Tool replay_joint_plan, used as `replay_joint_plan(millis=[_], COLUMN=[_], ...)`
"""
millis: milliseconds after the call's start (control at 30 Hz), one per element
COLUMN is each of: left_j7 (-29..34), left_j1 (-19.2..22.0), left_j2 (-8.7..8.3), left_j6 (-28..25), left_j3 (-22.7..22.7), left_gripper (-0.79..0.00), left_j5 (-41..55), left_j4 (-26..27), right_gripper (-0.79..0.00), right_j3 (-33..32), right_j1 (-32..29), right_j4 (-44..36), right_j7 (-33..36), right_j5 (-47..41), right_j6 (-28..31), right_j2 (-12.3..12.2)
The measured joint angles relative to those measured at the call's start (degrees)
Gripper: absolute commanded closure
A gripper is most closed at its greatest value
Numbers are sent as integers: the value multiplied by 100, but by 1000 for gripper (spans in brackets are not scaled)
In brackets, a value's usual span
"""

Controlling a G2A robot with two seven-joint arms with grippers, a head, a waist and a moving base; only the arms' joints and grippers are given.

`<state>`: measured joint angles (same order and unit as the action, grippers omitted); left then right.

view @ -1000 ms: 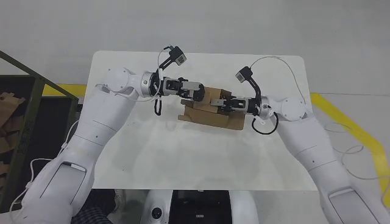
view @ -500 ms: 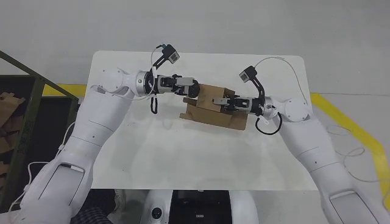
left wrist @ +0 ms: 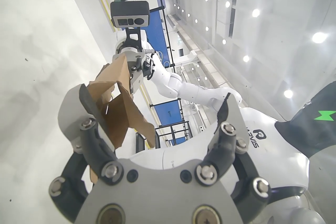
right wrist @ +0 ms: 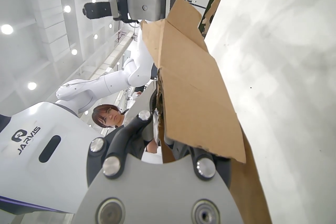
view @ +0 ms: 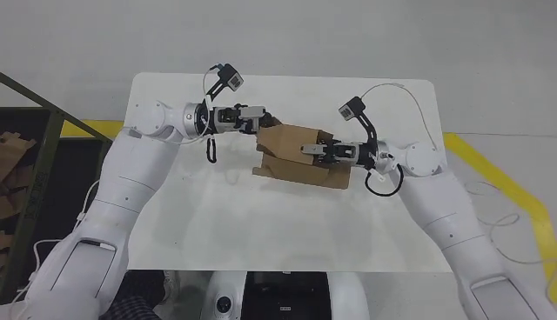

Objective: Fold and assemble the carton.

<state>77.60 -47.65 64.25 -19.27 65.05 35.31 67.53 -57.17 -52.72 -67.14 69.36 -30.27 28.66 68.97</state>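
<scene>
White table [view: 174,207] under it all, bright hall behind. Mid-table the carton [view: 300,139] was half popped open and tilted; couldn't tell if it touched the surface. Holding it, the right gripper [view: 315,151] was clamped on one wall, with cardboard running between its fingers. Over at the opposite corner the left gripper [view: 264,120] had its fingers spread wide, a loose flap [left wrist: 136,125] just beside one pad [left wrist: 88,104]. My take: the trick was a firm right-side pinch as the anchor, with left pressing that flap along its crease, slowly, so the board wouldn't buckle or twist out.
</scene>
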Motion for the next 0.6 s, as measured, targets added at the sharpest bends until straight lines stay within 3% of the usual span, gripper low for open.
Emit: replay_joint_plan(millis=[600], left_j7=[7], left_j1=[163], left_j2=[77], left_j6=[-24], left_j3=[-241], left_gripper=[-785], left_j5=[-13], left_j4=[-93], right_gripper=[0], right_j3=[245], right_j1=[59], right_j4=[3], right_j7=[145], right_j5=[-117], right_j6=[-37], right_j2=[90])
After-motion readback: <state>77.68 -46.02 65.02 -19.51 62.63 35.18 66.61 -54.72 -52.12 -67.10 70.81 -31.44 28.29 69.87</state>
